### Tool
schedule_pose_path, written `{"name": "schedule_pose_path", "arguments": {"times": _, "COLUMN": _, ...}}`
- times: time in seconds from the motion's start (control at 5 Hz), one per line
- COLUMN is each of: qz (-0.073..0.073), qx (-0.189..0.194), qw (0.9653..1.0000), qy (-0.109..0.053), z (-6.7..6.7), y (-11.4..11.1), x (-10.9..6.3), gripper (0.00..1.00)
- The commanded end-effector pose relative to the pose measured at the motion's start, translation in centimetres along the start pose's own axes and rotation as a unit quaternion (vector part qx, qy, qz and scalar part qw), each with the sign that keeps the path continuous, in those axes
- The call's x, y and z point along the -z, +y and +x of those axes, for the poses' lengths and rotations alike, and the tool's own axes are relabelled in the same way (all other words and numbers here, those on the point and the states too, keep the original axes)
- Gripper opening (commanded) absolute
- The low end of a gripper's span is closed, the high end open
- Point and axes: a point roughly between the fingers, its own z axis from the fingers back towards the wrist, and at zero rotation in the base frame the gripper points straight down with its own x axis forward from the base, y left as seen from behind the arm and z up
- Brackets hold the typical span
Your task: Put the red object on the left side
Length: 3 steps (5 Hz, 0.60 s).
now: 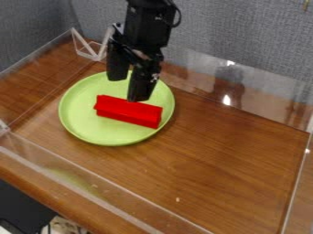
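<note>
A: What's the setting?
B: A glossy brown wooden table [221,155] with clear acrylic walls [263,78], grey backdrop.
A: And the bright red rectangular block [128,110]?
B: On the lime-green round plate [83,119]; the black gripper [130,78] hangs above, jaws apart.

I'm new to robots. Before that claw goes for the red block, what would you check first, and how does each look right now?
1. Gripper open: ok, jaws stand wide.
2. Gripper empty: ok.
3. Red block in plain view: ok, lying flat on the green plate.
4. Gripper over the block: ok, just above its far edge, not touching as far as I can tell.
5. Jaws lined up across the block's narrow side: cannot tell from this angle.
6. Table free left of the plate: ok, bare wood.
</note>
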Motion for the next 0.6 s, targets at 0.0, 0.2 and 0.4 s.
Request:
{"name": "schedule_pose_path", "arguments": {"times": 0.0, "qz": 0.028, "qx": -0.007, "qw": 0.9990, "qy": -0.034, "z": -0.5, "y": 1.5, "x": -1.9, "gripper": 1.00}}
{"name": "schedule_pose_path", "arguments": {"times": 0.2, "qz": 0.032, "qx": -0.009, "qw": 0.9989, "qy": -0.031, "z": -1.0, "y": 2.6, "x": -1.5, "gripper": 1.00}}
{"name": "schedule_pose_path", "arguments": {"times": 0.4, "qz": 0.047, "qx": 0.030, "qw": 0.9981, "qy": -0.026, "z": -1.0, "y": 3.1, "x": -0.8, "gripper": 1.00}}
